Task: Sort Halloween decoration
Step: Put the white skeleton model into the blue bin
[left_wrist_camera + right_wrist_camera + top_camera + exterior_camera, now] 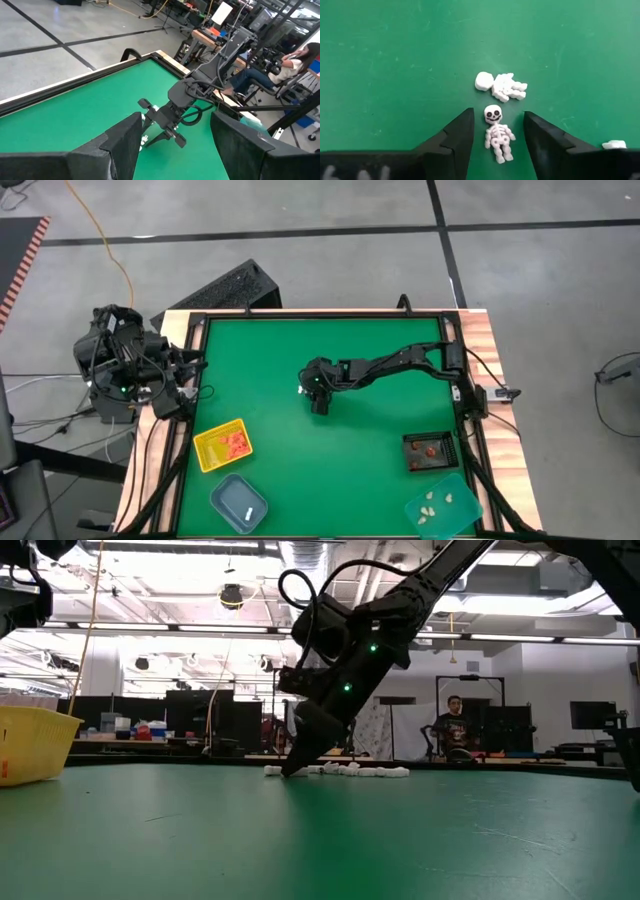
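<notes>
Pickup step: right pincer [497, 132], fingers apart around white skeleton [497, 134] on bench [395, 60], next must close.

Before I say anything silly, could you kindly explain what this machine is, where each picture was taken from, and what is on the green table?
It is a robot with two dark arms at a green table. One picture looks straight down, one looks level across the tabletop, and the other two come from cameras on each arm's wrist.

The right tool is down at the middle of the table. Its own camera shows its open fingers either side of a tiny white skeleton, not yet gripping it; a second skeleton lies just beyond. The left tool waits open at the table's left edge, holding nothing.

Also on the table: a yellow tray with orange-red trinkets, a blue-grey tray, a black tray and a teal tray with pale pieces.
</notes>
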